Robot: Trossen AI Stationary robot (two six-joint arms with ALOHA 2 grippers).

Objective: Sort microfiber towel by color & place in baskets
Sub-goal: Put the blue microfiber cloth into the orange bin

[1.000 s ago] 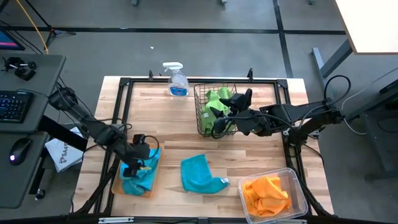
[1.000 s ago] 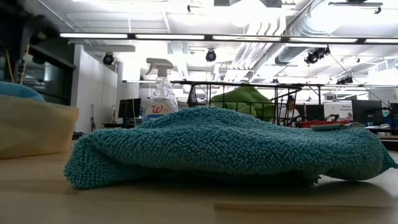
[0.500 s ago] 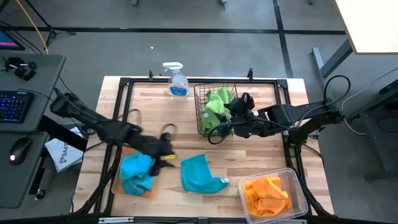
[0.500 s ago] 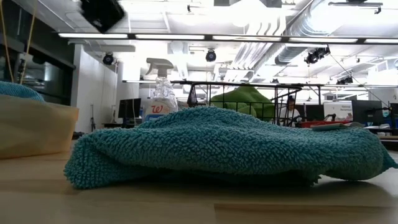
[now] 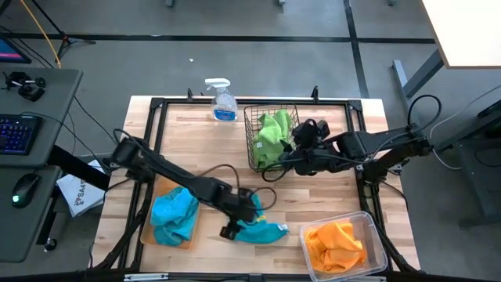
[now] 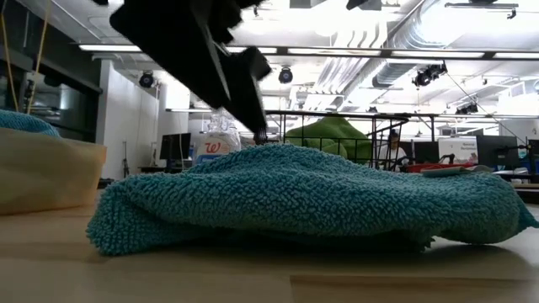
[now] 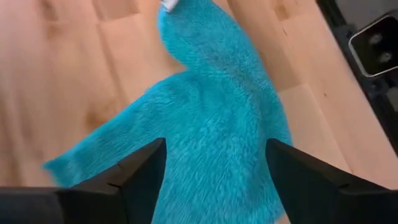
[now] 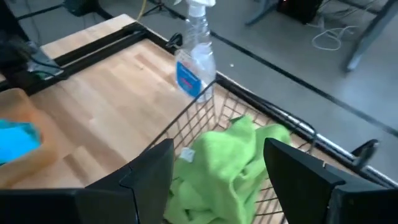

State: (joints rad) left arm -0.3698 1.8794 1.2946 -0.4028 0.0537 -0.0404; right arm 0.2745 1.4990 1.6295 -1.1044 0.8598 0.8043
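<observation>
A turquoise towel (image 5: 262,229) (image 6: 303,194) (image 7: 211,118) lies spread on the table's middle near part. My left gripper (image 5: 244,213) (image 6: 257,133) (image 7: 214,186) is open above it, one finger to each side of its middle. My right gripper (image 5: 299,145) (image 8: 217,186) is open at the right rim of the black wire basket (image 5: 249,141) (image 8: 205,106), touching nothing. Green towels (image 5: 272,133) (image 8: 230,162) lie inside that basket. Another turquoise towel (image 5: 174,215) lies in the orange tray (image 5: 159,190). Orange towels (image 5: 337,243) fill the clear bin (image 5: 372,227). My left gripper comes down on the turquoise towel slanting from above and from the table's left. Whether either fingertip reaches the towel's top surface or presses in, I cannot tell. The towel lies flat on the table.
A clear spray bottle (image 5: 223,102) (image 8: 196,59) with a blue label stands at the table's far edge, left of the basket. The table has a black frame along its edges. Bare wood lies between the tray, the basket and the loose towel.
My left gripper has left the orange tray and swung toward the table's right, coming down over the loose turquoise towel. The towel in the tray stays there. My right gripper has moved only a little and is still at the basket's right rim.
</observation>
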